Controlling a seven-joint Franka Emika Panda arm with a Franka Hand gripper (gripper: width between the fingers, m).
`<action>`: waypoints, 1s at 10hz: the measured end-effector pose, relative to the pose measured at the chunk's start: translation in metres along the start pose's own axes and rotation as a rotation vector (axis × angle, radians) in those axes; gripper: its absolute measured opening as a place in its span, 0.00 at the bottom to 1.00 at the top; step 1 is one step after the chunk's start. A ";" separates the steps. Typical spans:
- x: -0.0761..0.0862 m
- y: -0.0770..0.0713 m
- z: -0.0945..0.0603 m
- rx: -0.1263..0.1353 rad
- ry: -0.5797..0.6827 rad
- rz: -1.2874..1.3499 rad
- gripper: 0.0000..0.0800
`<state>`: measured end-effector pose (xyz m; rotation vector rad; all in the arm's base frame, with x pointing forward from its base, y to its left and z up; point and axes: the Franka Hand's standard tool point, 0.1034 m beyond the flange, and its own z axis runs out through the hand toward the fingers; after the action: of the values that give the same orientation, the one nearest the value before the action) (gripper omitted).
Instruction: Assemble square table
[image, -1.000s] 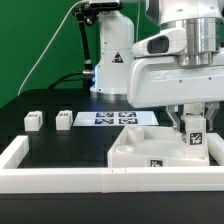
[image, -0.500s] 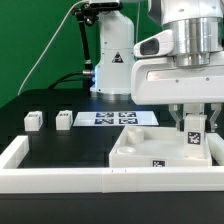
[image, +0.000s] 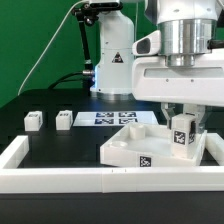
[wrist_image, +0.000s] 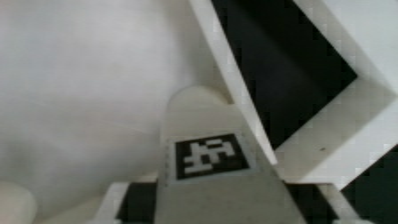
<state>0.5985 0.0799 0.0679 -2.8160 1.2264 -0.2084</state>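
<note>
Gripper (image: 184, 126) is clamped on one small white leg (image: 183, 138), w/ a finger on each side of it. The leg stands straight up and its b/w tag faces the ext. camera.

Wrist cam shows what the ext. view can't. It looks down along the leg (wrist_image: 210, 150), w/ the tag big and close. The leg's far end gets thin and points at the white floor of the square top (wrist_image: 89, 90), just beside the raised rim. Past the rim there is black table (wrist_image: 267, 50). Neither view tells me if the leg's end sits in a hole or only touches the floor.

Ext. view shows the rest. The whole square top (image: 122, 153) lies flat, turned only a bit so one edge faces the front. It has a tag on its front edge. The held leg is at the top's corner on the ext. view's right, so the top is right under the fingers.

Room to move: the long white border wall (image: 60, 181) runs close along the front, and the top's front edge is near it. The wall is also close on the ext. view's right. On the ext. view's left there is a wide bare strip of black table. Two loose legs (image: 32, 120) (image: 65, 119) sit well apart from the top, near the back. The marker board (image: 115, 118) lies flat beside them.
</note>
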 end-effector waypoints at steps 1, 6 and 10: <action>-0.001 -0.001 0.000 0.005 -0.004 0.034 0.48; -0.002 0.001 -0.026 0.033 -0.001 -0.113 0.80; 0.006 0.025 -0.055 0.058 0.002 -0.276 0.81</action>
<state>0.5764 0.0582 0.1197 -2.9244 0.8132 -0.2558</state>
